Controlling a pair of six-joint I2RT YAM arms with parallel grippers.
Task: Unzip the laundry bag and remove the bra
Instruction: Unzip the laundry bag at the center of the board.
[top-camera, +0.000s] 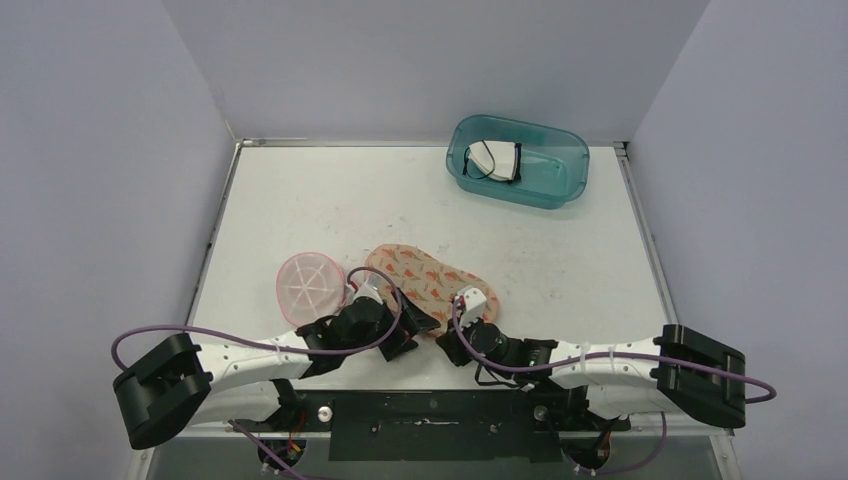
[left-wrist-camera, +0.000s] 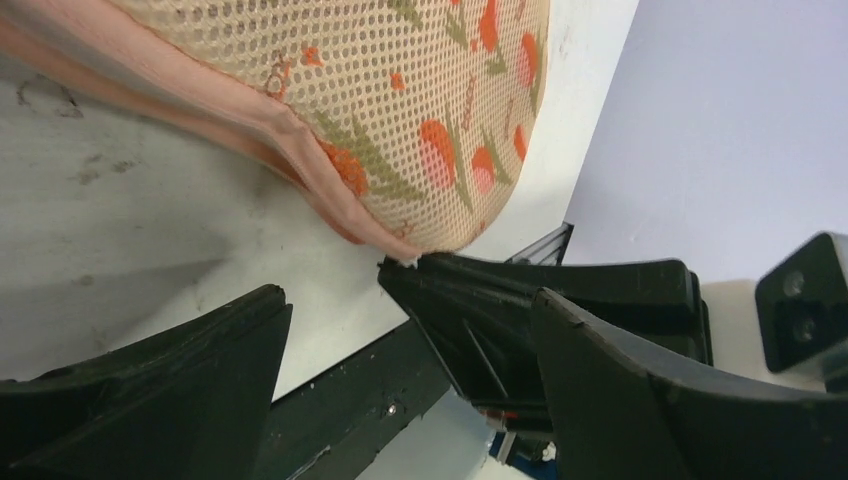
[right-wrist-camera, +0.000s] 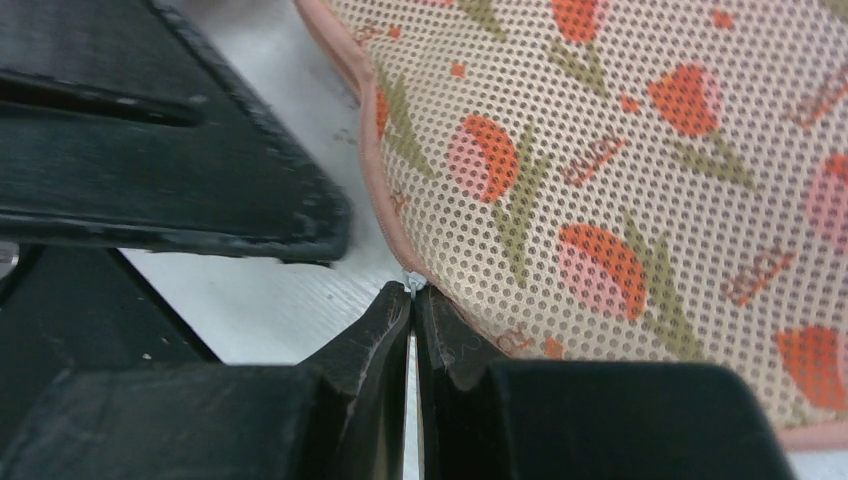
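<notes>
The right gripper (right-wrist-camera: 413, 300) has its jaws clenched on the small metal zip tab (right-wrist-camera: 411, 281) at the near rim of the flowered mesh laundry bag (top-camera: 430, 278), which lies flat just in front of both jaws; the left gripper (top-camera: 415, 325) has its jaws released wide beside that rim, grasping nothing. To unzip well, I think the left jaws should pinch the rim close beside the tab, so the bag does not slide when the right jaws pull; the bra does not show. The white worktop (top-camera: 330, 200) is smooth and scuffed, with pale walls (top-camera: 100, 150) on three sides.
</notes>
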